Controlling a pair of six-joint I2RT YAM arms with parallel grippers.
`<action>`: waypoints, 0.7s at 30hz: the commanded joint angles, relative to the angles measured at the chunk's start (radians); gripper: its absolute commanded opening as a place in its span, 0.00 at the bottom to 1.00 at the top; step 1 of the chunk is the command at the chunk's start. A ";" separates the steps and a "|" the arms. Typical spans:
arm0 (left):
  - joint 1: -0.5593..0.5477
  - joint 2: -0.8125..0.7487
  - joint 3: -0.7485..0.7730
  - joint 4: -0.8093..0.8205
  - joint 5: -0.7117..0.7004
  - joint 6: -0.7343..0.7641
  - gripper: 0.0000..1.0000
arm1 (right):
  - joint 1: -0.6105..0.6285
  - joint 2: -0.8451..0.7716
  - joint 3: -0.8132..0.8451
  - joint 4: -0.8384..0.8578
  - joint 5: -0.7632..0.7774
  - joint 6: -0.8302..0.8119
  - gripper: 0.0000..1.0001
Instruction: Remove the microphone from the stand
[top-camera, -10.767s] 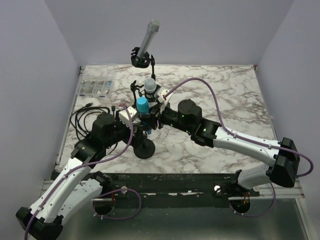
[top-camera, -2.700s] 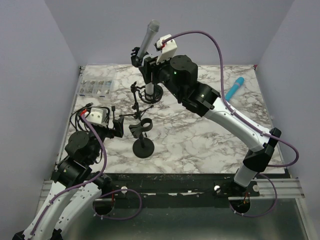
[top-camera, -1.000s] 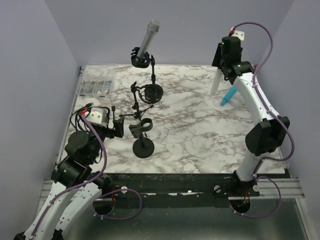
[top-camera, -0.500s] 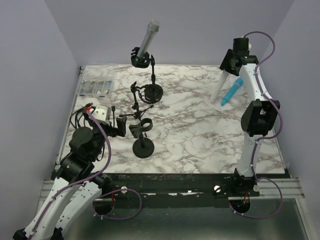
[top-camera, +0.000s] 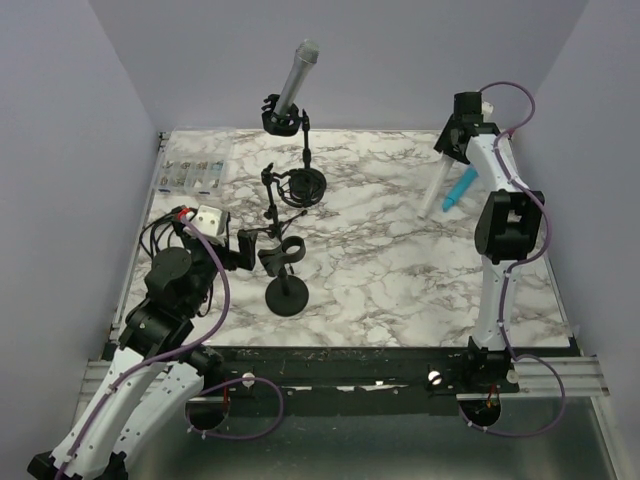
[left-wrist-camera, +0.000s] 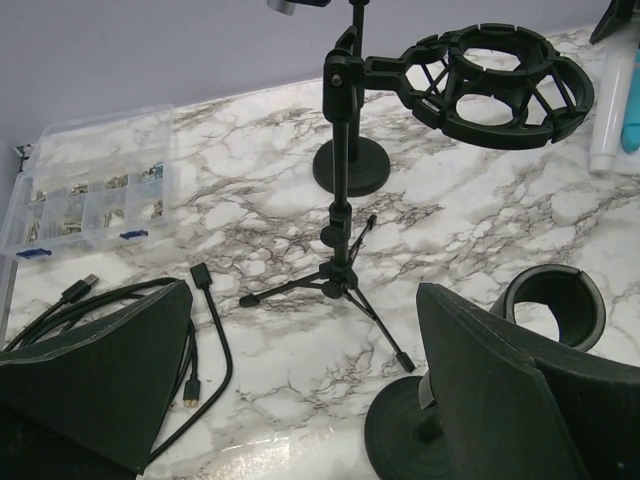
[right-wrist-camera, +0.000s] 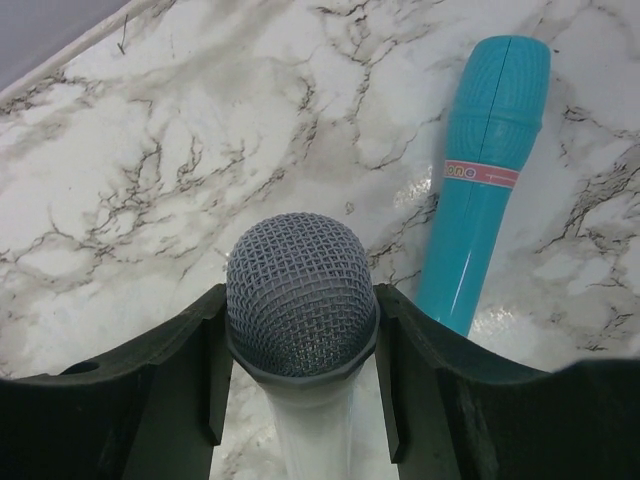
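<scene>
From above, the right gripper (top-camera: 449, 152) pinches a white microphone (top-camera: 437, 188) hanging below it, with a teal microphone (top-camera: 460, 188) just beside on the table (top-camera: 400, 270); a gray microphone (top-camera: 297, 73) sits in a tall stand (top-camera: 306, 150) well beyond the left gripper (top-camera: 247, 250). The left wrist view shows that gripper's fingers (left-wrist-camera: 100, 385) spread wide, a small tripod (left-wrist-camera: 338, 280) ahead between them. The right wrist view shows the white microphone's mesh head clamped between the fingers (right-wrist-camera: 180, 390).

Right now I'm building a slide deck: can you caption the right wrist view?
Right gripper clamps a white microphone at its mesh head, beside a teal microphone lying on the marble table.
</scene>
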 joint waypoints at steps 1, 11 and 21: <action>0.012 0.014 -0.015 0.048 0.031 0.010 0.99 | -0.013 0.042 -0.004 0.102 0.084 0.033 0.01; 0.016 0.096 -0.016 0.066 0.027 0.019 0.99 | -0.055 0.148 0.068 0.183 0.113 0.087 0.01; 0.029 0.015 -0.092 0.160 -0.012 0.044 0.98 | -0.063 0.280 0.196 0.215 0.116 0.072 0.02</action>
